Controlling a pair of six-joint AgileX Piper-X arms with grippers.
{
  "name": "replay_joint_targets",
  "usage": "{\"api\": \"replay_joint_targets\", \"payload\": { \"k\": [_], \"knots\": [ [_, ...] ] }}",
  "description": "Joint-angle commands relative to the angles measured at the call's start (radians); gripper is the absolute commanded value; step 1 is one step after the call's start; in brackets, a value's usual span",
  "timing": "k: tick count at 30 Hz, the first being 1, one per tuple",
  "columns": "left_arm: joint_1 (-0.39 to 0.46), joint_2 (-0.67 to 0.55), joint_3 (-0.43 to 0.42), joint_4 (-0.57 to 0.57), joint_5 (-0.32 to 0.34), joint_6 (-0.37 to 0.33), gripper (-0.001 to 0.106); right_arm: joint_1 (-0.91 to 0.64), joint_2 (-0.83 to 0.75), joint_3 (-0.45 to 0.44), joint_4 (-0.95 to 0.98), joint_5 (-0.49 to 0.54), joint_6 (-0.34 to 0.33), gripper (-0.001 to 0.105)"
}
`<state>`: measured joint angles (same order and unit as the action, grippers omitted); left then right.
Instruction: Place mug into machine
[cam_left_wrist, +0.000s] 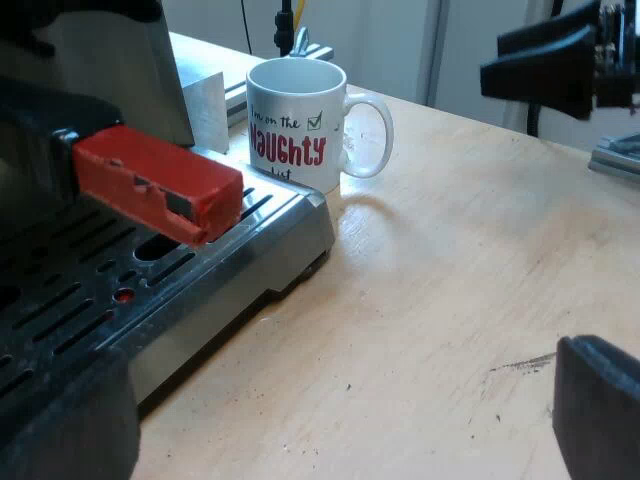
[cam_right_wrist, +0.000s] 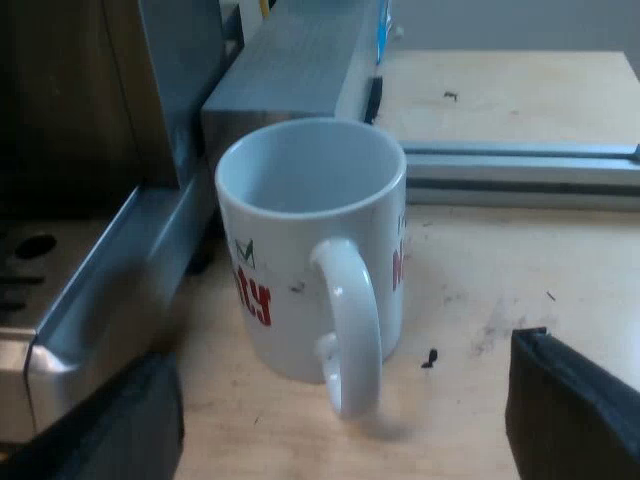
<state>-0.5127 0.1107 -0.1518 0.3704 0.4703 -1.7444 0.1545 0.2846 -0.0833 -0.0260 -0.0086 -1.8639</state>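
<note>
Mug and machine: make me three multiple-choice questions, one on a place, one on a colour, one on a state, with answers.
1. Where does the mug stand? A on the bean hopper; B held in the air; C on the table beside the machine's drip tray.
2. What colour is the holder handle's end? A red; B blue; C green.
3. How is the right gripper? A shut on the mug's handle; B open, holding nothing; C shut on a tamper.
Answers: 1 C, its base rests on wood at the tray's corner. 2 A, the block over the tray is red. 3 B, its fingers stand wide apart, short of the mug.
</note>
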Motion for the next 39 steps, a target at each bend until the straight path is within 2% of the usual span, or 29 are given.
{"api": "replay_joint_targets", "payload": {
  "k": [1,9,10,13,16,23,29,36,39],
  "knots": [
    [-0.004,0.001,-0.008,-0.016,0.006,0.0,0.085,0.002,0.084,0.092,-0.115,0.009,0.004,0.069],
    [-0.004,0.001,-0.008,-0.016,0.006,0.0,0.085,0.002,0.347,0.091,-0.316,0.009,0.005,0.069],
    [-0.004,0.001,-0.008,-0.016,0.006,0.0,0.085,0.002,0.431,0.091,-0.397,0.009,0.005,0.069],
    [-0.004,0.001,-0.008,-0.016,0.006,0.0,0.085,0.002,0.554,0.082,-0.509,0.009,0.035,0.069],
    [-0.004,0.001,-0.008,-0.016,0.006,0.0,0.085,0.002,0.659,0.06,-0.576,0.009,0.036,0.069],
    [-0.004,0.001,-0.008,-0.016,0.006,0.0,0.085,0.002,0.947,-0.061,-0.707,-0.004,0.036,0.069],
    [-0.004,0.001,-0.008,-0.016,0.006,0.0,0.085,0.002,1.111,-0.17,-0.764,-0.035,0.036,0.069],
    [-0.004,0.001,-0.008,-0.016,0.006,0.0,0.085,0.002,1.191,-0.246,-0.764,-0.037,0.036,0.069],
    [-0.004,0.001,-0.008,-0.016,0.006,0.0,0.085,0.002,1.203,-0.263,-0.761,-0.041,0.036,0.063]
  ]
}}
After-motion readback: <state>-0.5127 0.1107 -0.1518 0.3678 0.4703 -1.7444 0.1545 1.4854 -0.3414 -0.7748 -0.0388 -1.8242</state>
